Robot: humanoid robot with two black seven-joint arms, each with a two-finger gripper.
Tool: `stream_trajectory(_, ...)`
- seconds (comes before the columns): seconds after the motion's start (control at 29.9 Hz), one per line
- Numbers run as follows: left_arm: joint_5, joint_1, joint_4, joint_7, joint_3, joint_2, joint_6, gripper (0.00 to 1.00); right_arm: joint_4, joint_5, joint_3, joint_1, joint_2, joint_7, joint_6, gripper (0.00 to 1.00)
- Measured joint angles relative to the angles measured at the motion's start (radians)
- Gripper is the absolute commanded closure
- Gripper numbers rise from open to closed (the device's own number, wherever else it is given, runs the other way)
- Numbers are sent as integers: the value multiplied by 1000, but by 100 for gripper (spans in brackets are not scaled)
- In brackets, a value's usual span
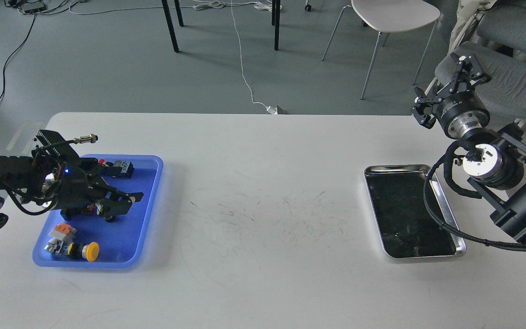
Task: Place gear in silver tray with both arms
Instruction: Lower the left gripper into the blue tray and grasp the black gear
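The silver tray (397, 168) lies empty at the table's right side, with a dark mirror-like bottom. A small black gear (109, 219) lies in the blue plastic tray (153, 192) at the left, just under my left gripper's fingers. A second gear seen earlier is hidden behind that gripper. My left gripper (123, 203) is low over the blue tray with its fingers apart and holds nothing I can see. My right gripper (445, 87) is open and empty, raised beyond the table's far right edge, behind the silver tray.
The blue tray also holds a yellow push button (91, 251), a grey and orange switch (61, 232) and a small block (123, 167) at its far end. A white chair (393, 16) and a grey seat (505, 77) stand beyond the table.
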Motion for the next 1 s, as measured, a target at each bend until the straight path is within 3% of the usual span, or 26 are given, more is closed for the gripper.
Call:
stream_trajectory(0.33, 30, -1, 45, 0, 76, -32, 62, 16, 5, -1, 13, 0, -1, 0, -2, 1)
stream_trajectory(1.0, 59, -7, 265, 0, 175, -105, 212, 25, 12, -1, 10, 1, 0, 2, -4, 1)
